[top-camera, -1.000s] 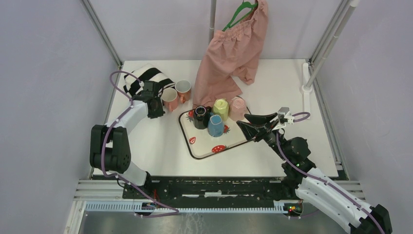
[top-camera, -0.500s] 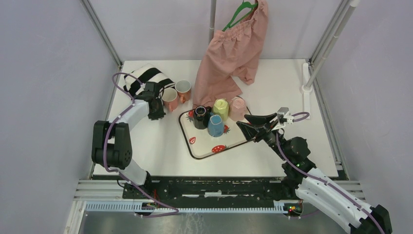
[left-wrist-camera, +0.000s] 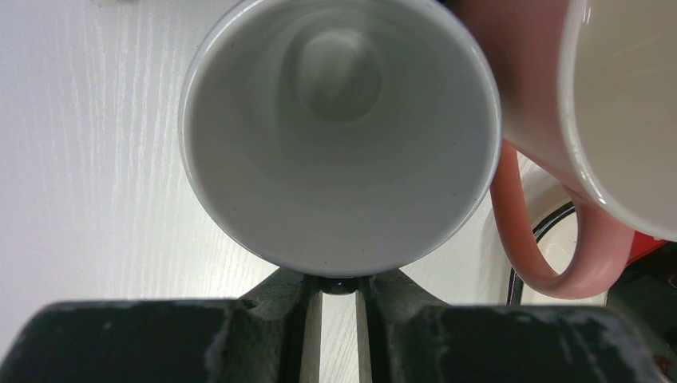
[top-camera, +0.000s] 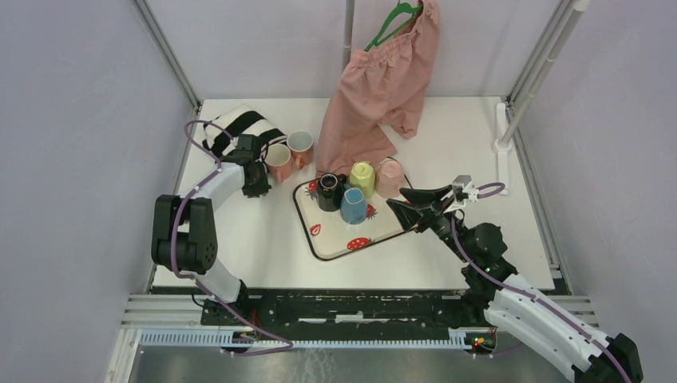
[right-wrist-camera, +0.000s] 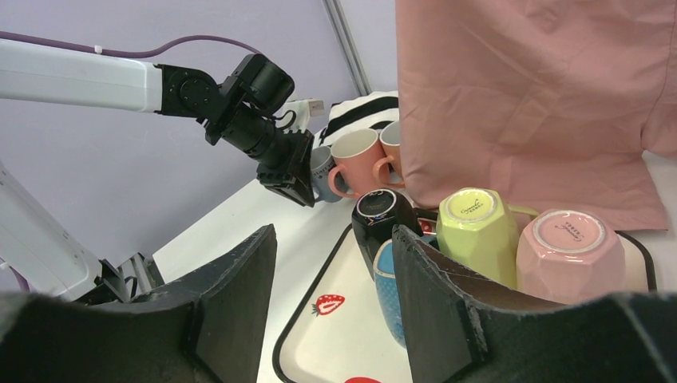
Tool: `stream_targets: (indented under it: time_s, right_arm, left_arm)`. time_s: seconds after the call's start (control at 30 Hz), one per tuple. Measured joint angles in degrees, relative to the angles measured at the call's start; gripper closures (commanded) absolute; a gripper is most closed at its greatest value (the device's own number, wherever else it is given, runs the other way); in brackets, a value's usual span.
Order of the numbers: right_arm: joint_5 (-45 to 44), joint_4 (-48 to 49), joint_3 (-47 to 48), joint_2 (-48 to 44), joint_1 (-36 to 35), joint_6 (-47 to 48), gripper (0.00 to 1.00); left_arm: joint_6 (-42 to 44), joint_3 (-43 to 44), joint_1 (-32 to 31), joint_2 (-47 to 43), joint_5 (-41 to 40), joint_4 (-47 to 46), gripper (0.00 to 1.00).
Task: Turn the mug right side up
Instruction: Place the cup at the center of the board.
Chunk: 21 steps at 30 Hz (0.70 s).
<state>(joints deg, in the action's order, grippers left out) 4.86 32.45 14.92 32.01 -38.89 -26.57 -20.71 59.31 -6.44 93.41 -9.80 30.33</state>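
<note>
A grey mug with a white inside (left-wrist-camera: pixel 335 136) stands mouth up on the white table, beside two upright pink mugs (top-camera: pixel 279 162). My left gripper (left-wrist-camera: pixel 338 291) is shut on the grey mug's dark handle, its fingers almost touching. From the right wrist view the grey mug (right-wrist-camera: pixel 321 169) sits just under that gripper (right-wrist-camera: pixel 287 171). My right gripper (right-wrist-camera: pixel 331 263) is open and empty, hovering over the right part of the strawberry tray (top-camera: pixel 319 239). On the tray, black (top-camera: pixel 328 191), yellow-green (top-camera: pixel 362 177), pink (top-camera: pixel 389 175) and blue (top-camera: pixel 353 205) mugs stand upside down.
A black-and-white striped cloth (top-camera: pixel 239 126) lies behind the left gripper. Pink shorts (top-camera: pixel 383 80) hang from a green hanger and drape onto the table behind the tray. A white post base (top-camera: pixel 503 144) stands at the right edge.
My left arm has shifted slightly, with the gripper at the mug staying almost in place. The right arm and the tray mugs have not moved.
</note>
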Motion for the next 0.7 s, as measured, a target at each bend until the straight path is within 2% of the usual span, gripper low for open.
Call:
stream_targets:
  time_s: [0.2, 0.33, 0.47, 0.7]
  right_arm:
    - [0.0, 0.0, 0.0, 0.3, 0.0, -0.1, 0.39]
    - [0.0, 0.0, 0.0, 0.3, 0.0, -0.1, 0.39]
    - [0.0, 0.0, 0.0, 0.3, 0.0, -0.1, 0.39]
    - [0.0, -0.5, 0.0, 0.3, 0.0, -0.1, 0.39]
  left_arm:
    - [0.0, 0.0, 0.2, 0.0, 1.0, -0.2, 0.77]
    - [0.0, 0.0, 0.3, 0.0, 1.1, -0.3, 0.57]
    - [0.1, 0.0, 0.3, 0.0, 1.1, -0.6, 0.49]
    - [0.1, 0.0, 0.4, -0.1, 1.0, -0.6, 0.42]
